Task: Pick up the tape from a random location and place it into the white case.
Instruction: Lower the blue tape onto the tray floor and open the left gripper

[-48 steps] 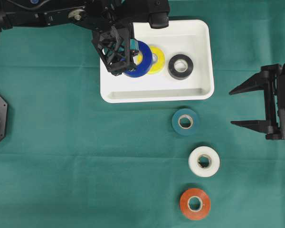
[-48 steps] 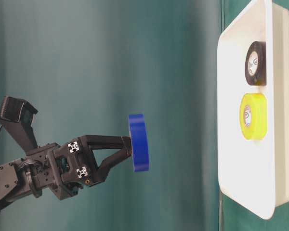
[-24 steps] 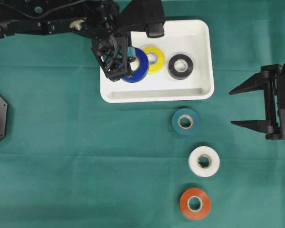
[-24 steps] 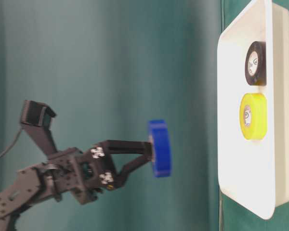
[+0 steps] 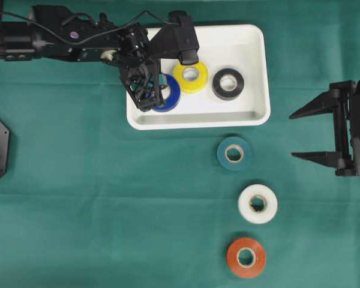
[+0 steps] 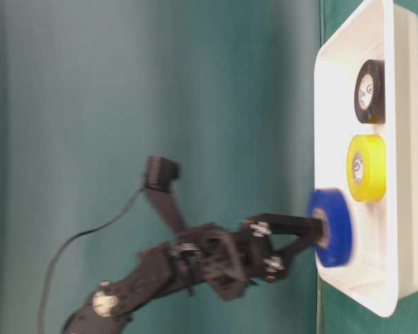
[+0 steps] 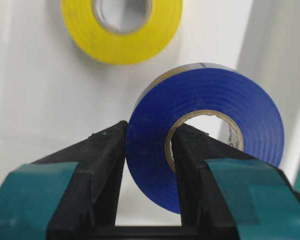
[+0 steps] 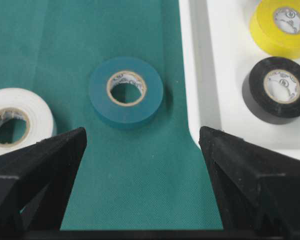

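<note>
My left gripper [image 5: 153,96] is shut on a blue tape roll [image 5: 169,96], one finger through the core and the other on the outer wall [image 7: 150,131]. The blue tape [image 7: 215,95] stays flat, low inside the left part of the white case [image 5: 252,117], beside a yellow roll [image 5: 191,76]. In the table-level view the blue tape [image 6: 333,227] is blurred, close to the case floor [image 6: 404,209]; contact cannot be told. My right gripper [image 5: 292,136] hangs open and empty at the right over the cloth [image 8: 142,137].
A black roll [image 5: 228,83] lies in the case to the right of the yellow one. Teal [image 5: 234,154], white [image 5: 257,204] and orange [image 5: 246,257] rolls lie on the green cloth below the case. The teal roll [image 8: 140,112] is just ahead of my right gripper.
My left gripper has come down with the blue tape from well above the case to low inside it, beside the yellow roll. The right arm has not moved.
</note>
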Controlling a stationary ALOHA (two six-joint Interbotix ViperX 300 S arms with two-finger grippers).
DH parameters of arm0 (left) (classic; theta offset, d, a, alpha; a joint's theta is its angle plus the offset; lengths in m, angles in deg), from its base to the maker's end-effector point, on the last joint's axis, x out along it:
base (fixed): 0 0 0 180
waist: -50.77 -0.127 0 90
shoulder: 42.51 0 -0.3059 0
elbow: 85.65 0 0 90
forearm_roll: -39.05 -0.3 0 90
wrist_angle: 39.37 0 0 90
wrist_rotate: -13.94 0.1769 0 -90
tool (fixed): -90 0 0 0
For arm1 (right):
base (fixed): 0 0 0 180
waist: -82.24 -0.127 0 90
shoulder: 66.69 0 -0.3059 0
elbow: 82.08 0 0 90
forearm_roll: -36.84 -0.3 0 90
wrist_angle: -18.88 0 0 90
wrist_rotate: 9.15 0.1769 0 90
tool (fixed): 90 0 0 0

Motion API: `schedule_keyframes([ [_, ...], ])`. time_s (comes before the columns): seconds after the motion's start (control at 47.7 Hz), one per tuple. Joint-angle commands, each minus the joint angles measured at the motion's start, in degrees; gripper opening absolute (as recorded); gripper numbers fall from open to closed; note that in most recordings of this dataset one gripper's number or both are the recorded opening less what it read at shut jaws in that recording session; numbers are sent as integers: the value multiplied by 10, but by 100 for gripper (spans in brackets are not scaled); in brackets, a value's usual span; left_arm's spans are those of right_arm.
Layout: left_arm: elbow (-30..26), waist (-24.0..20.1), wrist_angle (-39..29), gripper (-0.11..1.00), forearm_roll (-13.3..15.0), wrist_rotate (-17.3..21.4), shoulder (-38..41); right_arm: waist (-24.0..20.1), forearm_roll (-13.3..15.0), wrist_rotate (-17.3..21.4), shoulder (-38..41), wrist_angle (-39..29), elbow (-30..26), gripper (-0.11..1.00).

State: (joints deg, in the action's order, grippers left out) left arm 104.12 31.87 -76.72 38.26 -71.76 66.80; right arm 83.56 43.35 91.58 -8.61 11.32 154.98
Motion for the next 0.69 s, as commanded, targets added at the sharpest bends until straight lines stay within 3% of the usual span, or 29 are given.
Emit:
schedule_keyframes([
  [0.0,-3,-3,11,23,0,1,-2,2,2,-1,3,3,-14,88],
  [0.629,-4,-11,16,23,0,0,-1,2,2,-1,8,2,-20,88],
  [0.671,-3,-11,18,29,0,0,-1,2,2,-1,8,2,-20,88],
])
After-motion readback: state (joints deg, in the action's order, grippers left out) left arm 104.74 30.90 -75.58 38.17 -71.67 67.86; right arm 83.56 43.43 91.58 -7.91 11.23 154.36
